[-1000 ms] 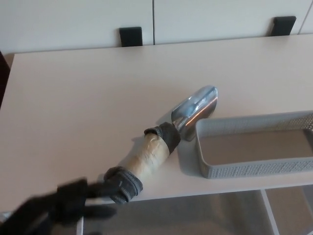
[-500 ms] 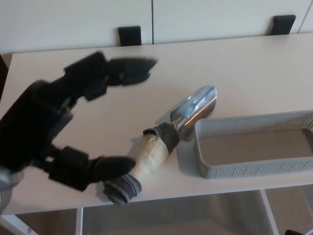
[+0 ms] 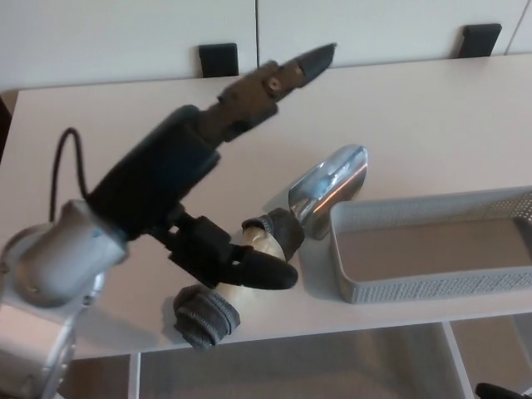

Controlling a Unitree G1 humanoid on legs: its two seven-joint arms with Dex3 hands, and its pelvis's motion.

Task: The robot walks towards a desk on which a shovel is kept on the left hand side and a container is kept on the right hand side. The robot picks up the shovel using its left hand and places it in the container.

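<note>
A metal shovel (image 3: 287, 229) is seen lying on the pale desk (image 3: 432, 125), its shiny scoop pointed up and away and its tape-wrapped handle ending in a grey fabric knob at the near desk edge. The scoop lies just beside the left end of a grey perforated container (image 3: 432, 249), outside it. The left hand (image 3: 195, 191) is held over the shovel's handle with fingers spread: the thumb (image 3: 258, 270) is laid across the handle, while one finger (image 3: 283, 75) is stretched out well beyond the shovel. Nothing is gripped.
</note>
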